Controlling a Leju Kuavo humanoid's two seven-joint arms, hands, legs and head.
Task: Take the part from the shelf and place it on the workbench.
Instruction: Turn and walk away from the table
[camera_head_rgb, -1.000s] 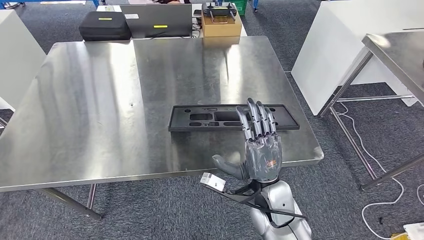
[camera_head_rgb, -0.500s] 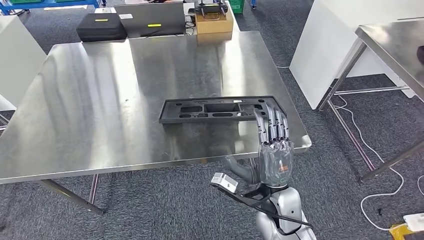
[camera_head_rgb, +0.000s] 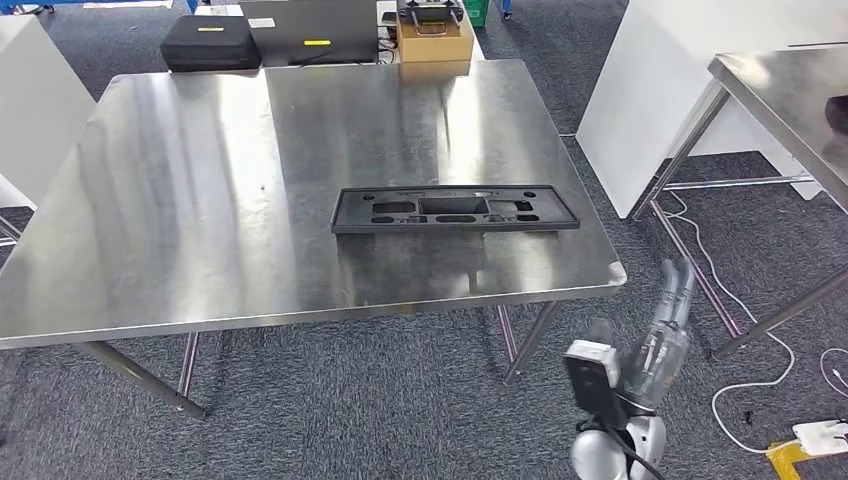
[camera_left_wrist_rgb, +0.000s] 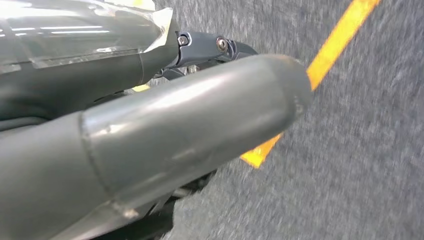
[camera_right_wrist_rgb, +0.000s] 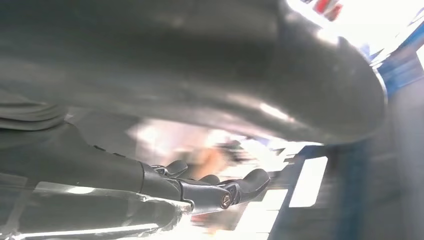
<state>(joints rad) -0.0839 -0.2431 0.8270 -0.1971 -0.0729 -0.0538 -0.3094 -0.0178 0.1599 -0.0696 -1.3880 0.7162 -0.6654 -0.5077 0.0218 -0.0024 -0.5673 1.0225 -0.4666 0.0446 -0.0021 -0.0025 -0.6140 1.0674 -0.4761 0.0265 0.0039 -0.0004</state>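
The part, a long flat black plastic panel with several cut-outs, lies flat on the steel workbench near its front right corner. My right hand hangs low beside that corner, off the table and well apart from the part, seen edge-on with its fingers stretched out and nothing in them. In the blurred right wrist view the fingers lie straight under the thick thumb. My left hand hangs over grey carpet, its thumb apart from the fingers, and holds nothing.
A second steel table and a white panel stand to the right, with cables on the carpet between. A black case, a grey case and a cardboard box sit behind the workbench.
My right hand has drawn back from the part's right end, dropped below the table's front right corner and turned edge-on. The part stays on the workbench. The camera has shifted a little.
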